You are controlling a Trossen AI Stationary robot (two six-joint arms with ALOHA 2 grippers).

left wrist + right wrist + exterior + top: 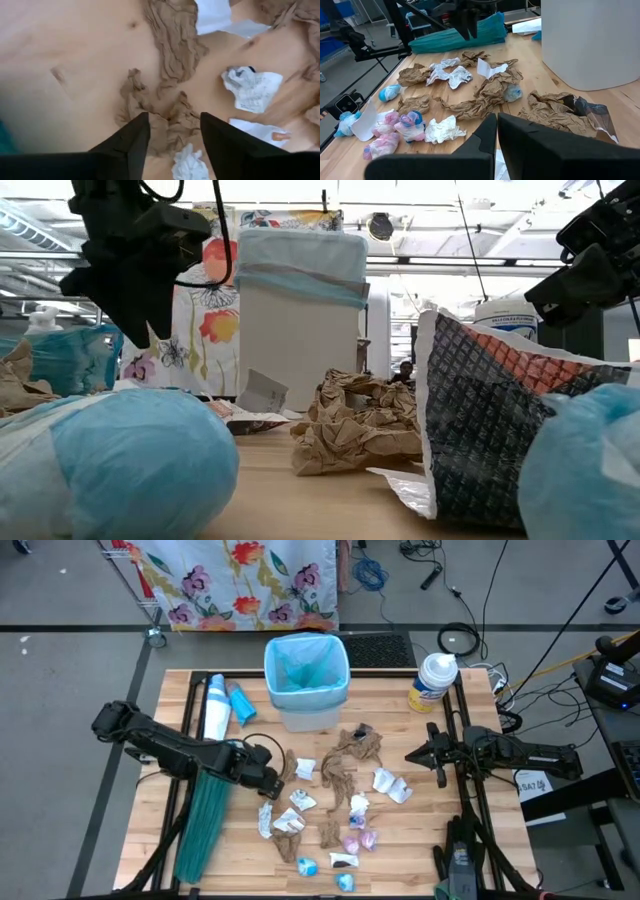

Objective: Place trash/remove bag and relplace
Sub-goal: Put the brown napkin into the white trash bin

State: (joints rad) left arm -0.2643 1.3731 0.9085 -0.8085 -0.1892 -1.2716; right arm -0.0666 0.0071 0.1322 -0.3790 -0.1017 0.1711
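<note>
Near the bench's (180, 680) front edge lie two blue wads (307, 866) and three purple wrappers (356, 839). Mid-bench, crumpled brown towels (352, 748) and white wads (390, 784) spread. The left gripper (283, 773) hovers, jaws open and empty; the right gripper (418, 753) has its jaws nearly shut, empty. The pale-blue bag (305, 662) lines the bin (310, 717) at the far edge.

Even bright light; low view's foreground blurred.
</note>
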